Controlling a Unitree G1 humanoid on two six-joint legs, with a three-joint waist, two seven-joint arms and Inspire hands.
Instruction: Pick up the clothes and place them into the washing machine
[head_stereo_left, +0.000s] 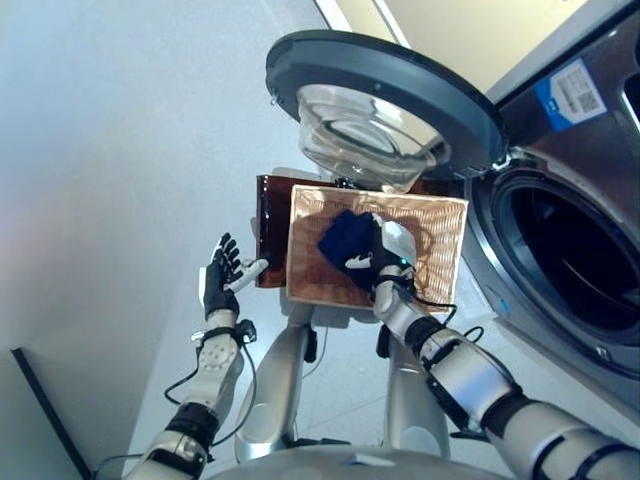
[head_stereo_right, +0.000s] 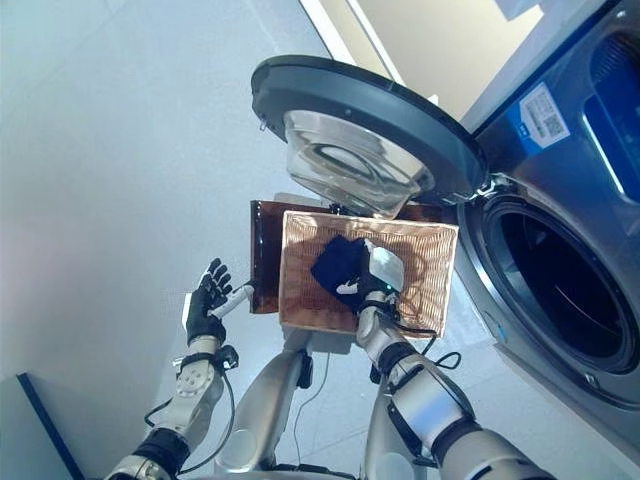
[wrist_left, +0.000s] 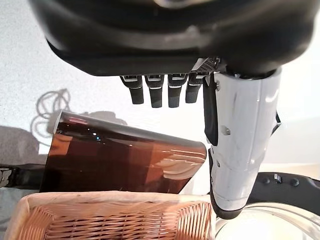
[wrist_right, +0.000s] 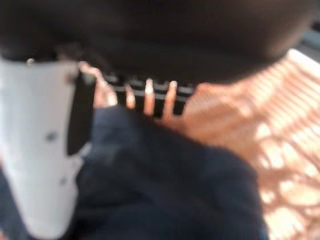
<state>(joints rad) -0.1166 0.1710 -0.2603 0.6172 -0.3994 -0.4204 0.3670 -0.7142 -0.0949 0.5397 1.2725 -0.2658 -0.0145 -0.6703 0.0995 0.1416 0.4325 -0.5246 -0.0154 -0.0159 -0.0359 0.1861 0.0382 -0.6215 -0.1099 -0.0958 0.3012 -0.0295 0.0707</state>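
Our right hand (head_stereo_left: 385, 262) reaches into the shallow woven wicker basket (head_stereo_left: 440, 225), over a bunched dark navy garment (head_stereo_left: 345, 240); its fingers are open, not gripping yet. Our left hand (head_stereo_left: 218, 282) hangs relaxed beside the basket. We judge pickup underway; next, lifting toward the open front-loading washing machine drum (head_stereo_left: 570, 265). The crumpled garment shows no clear long axis.

You see a woven basket (head_stereo_left: 440, 240) on a shiny brown table (head_stereo_left: 268, 230), I think; dark clothes (head_stereo_left: 345, 240) lie inside.
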